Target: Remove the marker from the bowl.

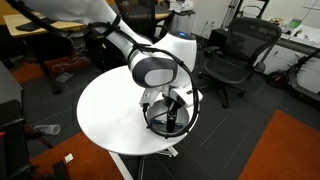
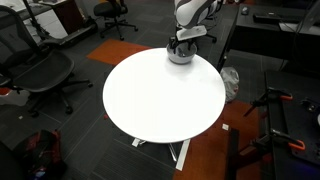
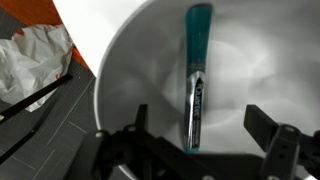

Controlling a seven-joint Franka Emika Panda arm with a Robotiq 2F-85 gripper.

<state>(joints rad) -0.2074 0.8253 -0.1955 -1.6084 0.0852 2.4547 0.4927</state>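
The teal-blue marker [image 3: 196, 72] lies inside the shiny grey bowl [image 3: 130, 70], running top to bottom in the wrist view, its lower end hidden behind the gripper body. My gripper [image 3: 200, 125] is open, its two dark fingers on either side of the marker's lower part, not touching it. In both exterior views the gripper [image 1: 170, 112] [image 2: 186, 40] hangs down into the bowl [image 1: 171, 127] [image 2: 181, 55], which sits near the edge of the white round table [image 1: 115, 115] [image 2: 160, 100]. The marker does not show in the second exterior view.
Crumpled white paper or plastic [image 3: 30, 60] lies on the floor beside the table. Black office chairs [image 1: 235, 55] [image 2: 40, 70] stand around the table. An orange carpet patch [image 1: 290, 150] lies close by.
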